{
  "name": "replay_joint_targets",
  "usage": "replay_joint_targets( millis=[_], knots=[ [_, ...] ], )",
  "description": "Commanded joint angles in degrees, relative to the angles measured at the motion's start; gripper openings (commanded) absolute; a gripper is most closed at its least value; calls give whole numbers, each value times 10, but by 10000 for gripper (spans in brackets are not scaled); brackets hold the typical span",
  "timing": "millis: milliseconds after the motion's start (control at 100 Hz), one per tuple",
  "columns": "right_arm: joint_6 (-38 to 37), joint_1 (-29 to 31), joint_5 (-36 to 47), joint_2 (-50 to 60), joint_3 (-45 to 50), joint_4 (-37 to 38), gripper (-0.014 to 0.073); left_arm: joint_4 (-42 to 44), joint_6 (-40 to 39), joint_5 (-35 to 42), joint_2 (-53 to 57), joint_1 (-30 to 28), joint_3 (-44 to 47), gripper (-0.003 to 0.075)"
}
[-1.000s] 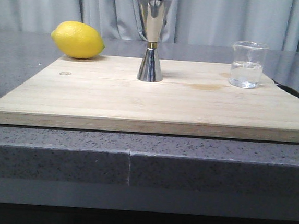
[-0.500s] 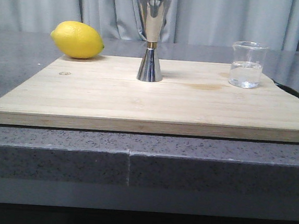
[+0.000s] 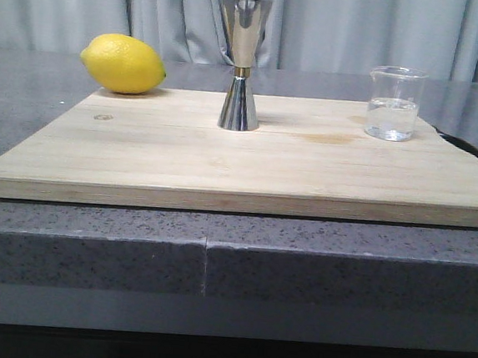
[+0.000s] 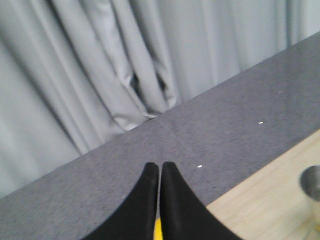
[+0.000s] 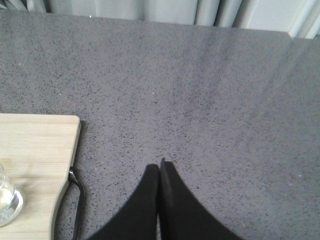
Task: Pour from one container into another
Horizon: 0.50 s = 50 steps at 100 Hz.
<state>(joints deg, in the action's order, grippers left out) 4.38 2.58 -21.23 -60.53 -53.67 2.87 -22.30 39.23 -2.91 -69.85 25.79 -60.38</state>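
Item 1: glass beaker [image 3: 394,103], clear, upright, part-filled w/ clear liquid; placed on wooden board [image 3: 249,159] near its far right corner.

Item 2: steel jigger [image 3: 242,65], hourglass form, gold band at waist; stood upright at board centre-rear, well apart from beaker.

Item 3: lemon [image 3: 122,64], yellow; laid on board's far left corner.

Item 4: left gripper [image 4: 159,172], black fingers pressed together, nothing held; seen above counter near board edge, grey curtain [image 4: 100,60] behind.

Item 5: right gripper [image 5: 159,172], fingers pressed together, nothing held; seen over bare counter to the right of board, beaker at view's edge. Neither gripper is seen in front view.
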Motion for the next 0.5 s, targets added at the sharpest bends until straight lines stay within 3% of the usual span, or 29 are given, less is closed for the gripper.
replay_joint_targets(
  millis=[0, 200, 390, 490],
  knots=[
    [7, -7, 84, 7, 16, -7, -72, -11, 4, 100, 12, 52, 17, -18],
    [7, -55, 148, 7, 73, -7, -72, -8, -27, 177, 12, 122, 84, -17],
    [7, -97, 151, 7, 78, -3, -71, -20, -91, 169, 12, 133, 105, -15],
    [7, -100, 143, 7, 78, -1, -70, -22, -91, 164, 12, 133, 104, 27]
  ],
)
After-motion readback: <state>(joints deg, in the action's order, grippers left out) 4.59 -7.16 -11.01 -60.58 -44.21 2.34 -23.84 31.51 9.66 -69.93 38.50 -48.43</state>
